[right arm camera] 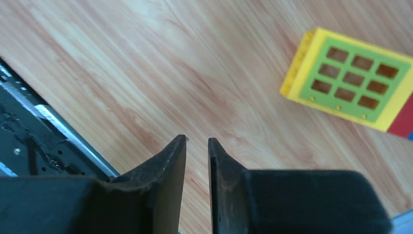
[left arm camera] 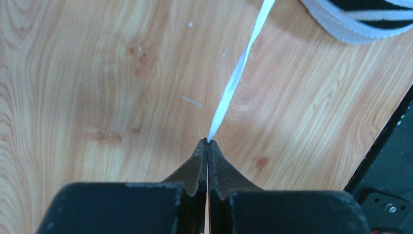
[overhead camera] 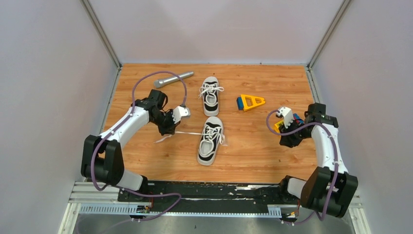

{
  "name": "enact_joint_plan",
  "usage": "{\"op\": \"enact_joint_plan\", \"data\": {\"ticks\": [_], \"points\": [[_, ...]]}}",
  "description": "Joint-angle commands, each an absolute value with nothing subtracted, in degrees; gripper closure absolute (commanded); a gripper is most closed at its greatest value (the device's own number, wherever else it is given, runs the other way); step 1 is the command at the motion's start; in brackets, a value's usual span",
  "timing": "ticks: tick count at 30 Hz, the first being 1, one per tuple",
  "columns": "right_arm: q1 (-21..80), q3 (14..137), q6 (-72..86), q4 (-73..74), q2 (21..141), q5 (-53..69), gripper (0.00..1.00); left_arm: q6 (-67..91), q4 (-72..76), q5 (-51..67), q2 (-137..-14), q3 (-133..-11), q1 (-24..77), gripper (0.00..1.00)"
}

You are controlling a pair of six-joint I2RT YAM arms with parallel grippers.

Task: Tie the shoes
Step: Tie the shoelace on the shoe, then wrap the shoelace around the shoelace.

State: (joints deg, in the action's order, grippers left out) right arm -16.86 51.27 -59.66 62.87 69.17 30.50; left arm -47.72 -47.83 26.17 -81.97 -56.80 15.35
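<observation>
Two small black-and-white sneakers lie mid-table: the far shoe (overhead camera: 211, 95) and the near shoe (overhead camera: 210, 140). A white lace (overhead camera: 187, 132) runs left from the near shoe, pulled straight. My left gripper (overhead camera: 169, 132) is shut on this lace; in the left wrist view the lace (left arm camera: 234, 80) leaves the closed fingertips (left arm camera: 208, 141) toward the shoe's white sole (left arm camera: 350, 24) at the top right. My right gripper (overhead camera: 288, 142) hovers at the right, away from both shoes. Its jaws stand a narrow gap apart with nothing between them (right arm camera: 197, 141).
A grey metal cylinder (overhead camera: 173, 79) lies at the back left. A yellow and blue triangular toy (overhead camera: 250, 102) sits right of the far shoe. A yellow brick with a green grid (right arm camera: 358, 80) lies by the right gripper. The black rail (overhead camera: 209, 190) runs along the near edge.
</observation>
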Motion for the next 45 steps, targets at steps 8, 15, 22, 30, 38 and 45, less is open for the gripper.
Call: {"op": "enact_joint_plan", "data": {"ticks": [8,15,22,30,38,45], "points": [[7.94,54.54,-55.08,54.49,68.48,47.48,0.39,-39.46,-45.71,37.31,-92.23,-66.72,19.52,1.00],[20.26,57.73,-50.43,38.95,82.29,49.92,0.40,-35.10,-45.26,37.71,-95.75,-70.09,20.13,1.00],[25.53,65.19,-52.98,36.07,98.19,48.17,0.43,-31.71,-46.32,40.57,-96.55,-71.10,20.04,1.00],[30.27,62.67,-54.17,30.81,103.01,41.00,0.41,-26.55,-45.12,40.08,-98.18,-72.42,20.04,1.00],[31.31,59.59,-48.46,26.81,100.94,30.17,0.78,-27.51,-47.38,38.58,-99.52,-73.41,19.85,1.00],[27.40,58.19,-45.63,31.96,93.58,28.57,1.00,-26.98,-49.44,34.54,-98.81,-71.77,16.86,1.00]]}}
